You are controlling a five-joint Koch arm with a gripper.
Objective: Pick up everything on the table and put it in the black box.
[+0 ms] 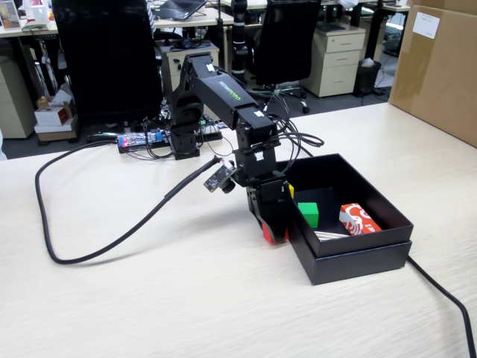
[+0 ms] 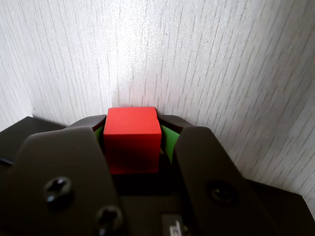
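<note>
Fixed view, largest first: the table (image 1: pixel 149 298) fills the frame, the black box (image 1: pixel 358 257) sits right of centre, and the gripper (image 1: pixel 273 233) at centre, just beside the box's left wall, pinches the red cube (image 2: pixel 132 140) low over the tabletop.

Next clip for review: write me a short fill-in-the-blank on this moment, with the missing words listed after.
1. The cube between the jaws is ____.
2. The green cube lies inside the black ____.
3. In the fixed view, the gripper stands just ____ of the box.
4. The red-and-white packet lies in the box to the ____ of the green cube in that view.

Missing words: red; box; left; right
</note>
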